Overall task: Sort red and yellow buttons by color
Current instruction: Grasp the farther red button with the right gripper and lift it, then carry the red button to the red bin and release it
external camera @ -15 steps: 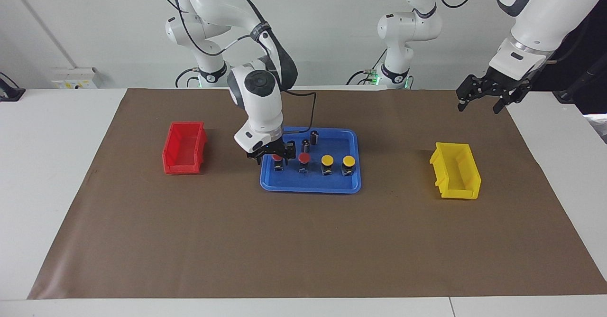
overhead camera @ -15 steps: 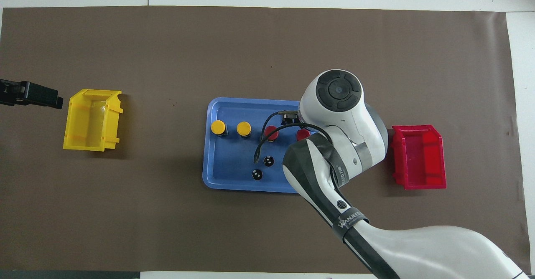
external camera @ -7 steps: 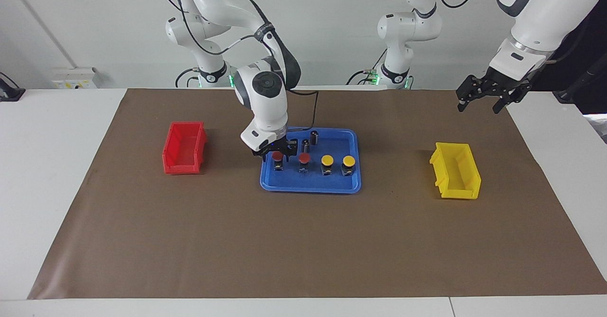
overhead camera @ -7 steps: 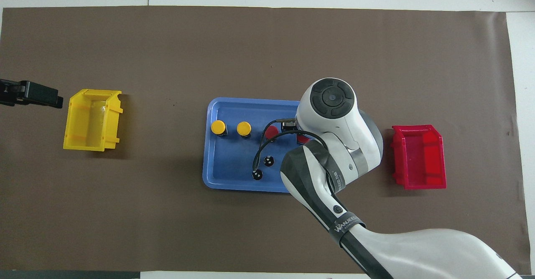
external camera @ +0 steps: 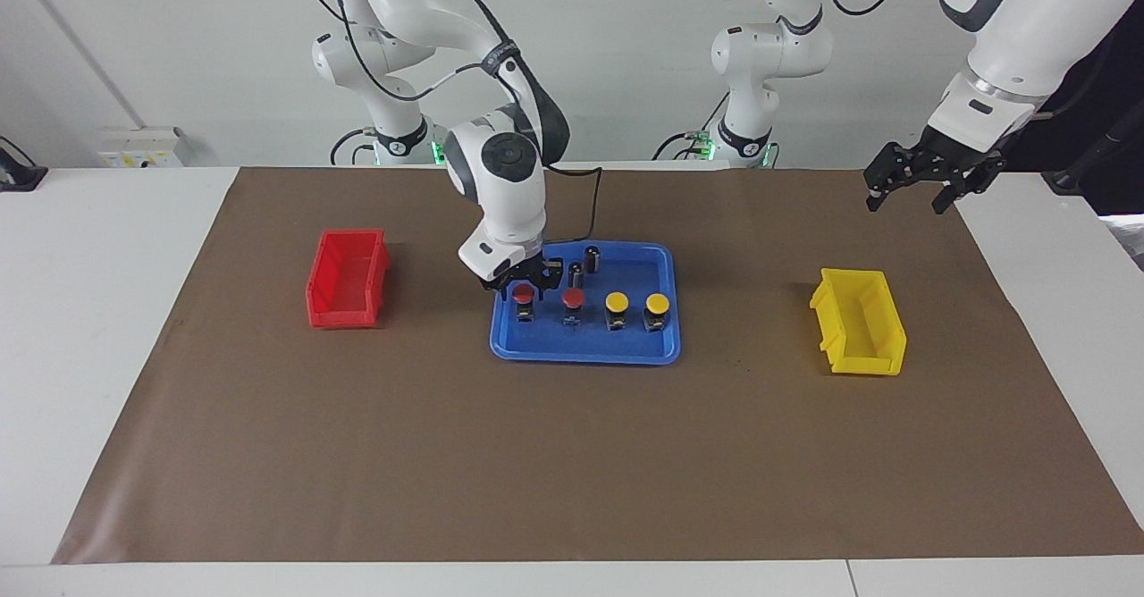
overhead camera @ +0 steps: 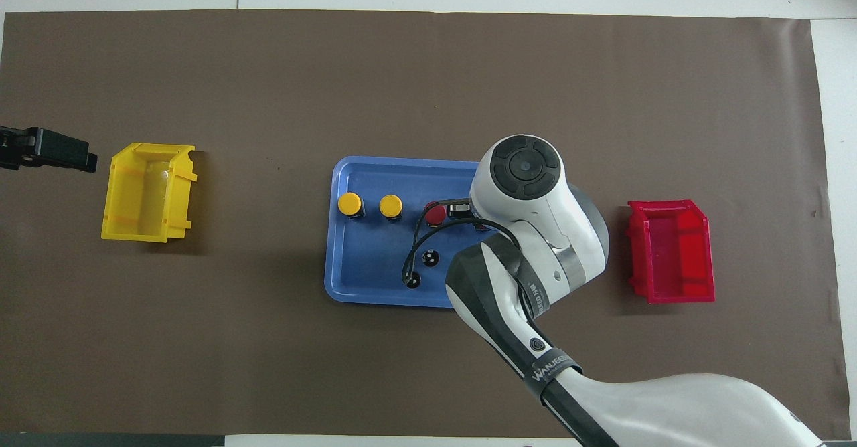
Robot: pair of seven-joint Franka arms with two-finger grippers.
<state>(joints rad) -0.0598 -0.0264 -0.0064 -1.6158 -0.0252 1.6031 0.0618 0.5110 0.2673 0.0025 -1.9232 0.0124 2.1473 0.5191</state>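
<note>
Four buttons stand in a row on the blue tray: two red buttons toward the right arm's end, and two yellow buttons. My right gripper is open, its fingers on either side of the end red button's cap. In the overhead view the right arm hides that button; the other red button and the yellow ones show. My left gripper waits open in the air, above the mat's edge near the yellow bin.
A red bin sits toward the right arm's end of the mat and a yellow bin toward the left arm's end. Two dark cylinders stand on the tray, nearer to the robots than the buttons.
My right gripper has come down a little over the end red button, and the cap now shows whole between its fingers. The button stays on the tray. The left arm has hardly moved.
</note>
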